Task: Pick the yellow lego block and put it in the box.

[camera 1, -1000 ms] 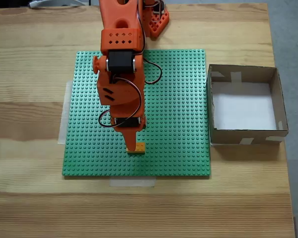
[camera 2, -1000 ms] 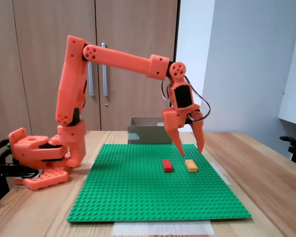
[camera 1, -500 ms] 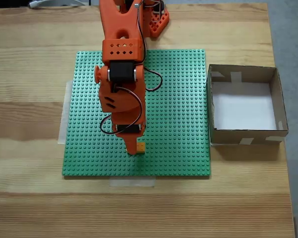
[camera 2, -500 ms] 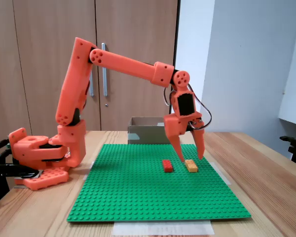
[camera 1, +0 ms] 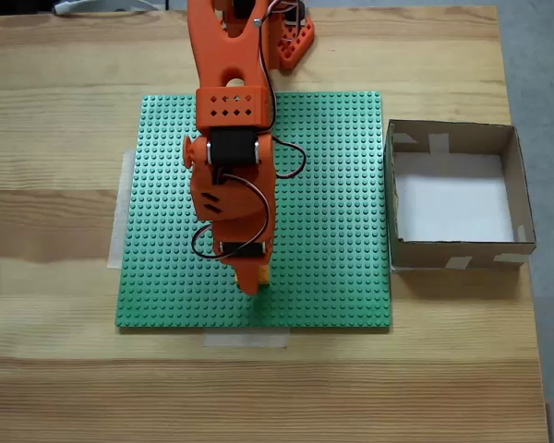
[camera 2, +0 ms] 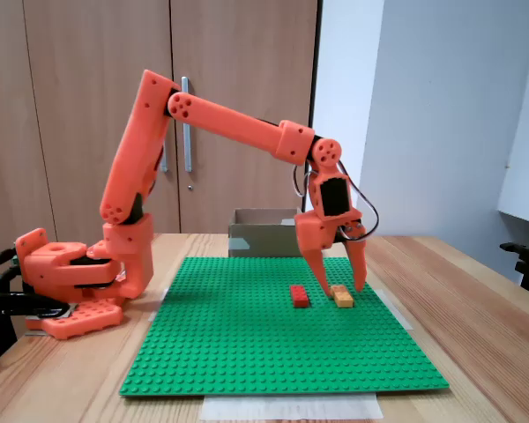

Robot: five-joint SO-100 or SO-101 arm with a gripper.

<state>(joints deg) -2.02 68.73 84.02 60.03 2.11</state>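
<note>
Two bricks: you have a red brick (camera 2: 299, 296) and the yellow lego block (camera 2: 341, 295) side by side on the green baseplate (camera 2: 247, 352) in the side-on fixed view, yellow to the right of red.
Arm base: at the left of that view, your orange arm (camera 2: 132, 176) reaches out over the plate.
What changed: over the last second your arm has stretched forward and come down, so the gripper (camera 2: 342, 284) has dropped from above the block to the block's level.
Fingers: you have them part open, one tip on each side of the yellow lego block, not yet clamped on it.
Top-down fixed view: the gripper (camera 1: 251, 281) hides nearly all of the block; only a sliver of yellow lego block (camera 1: 264, 276) shows at its right edge, near the plate's front edge.
Meaning for the task: your descent looks about finished, so closing on the block is likely your next step.
Box: the box (camera 1: 452, 254) sits to the right of the plate in the top-down view, well apart from the block.
</note>
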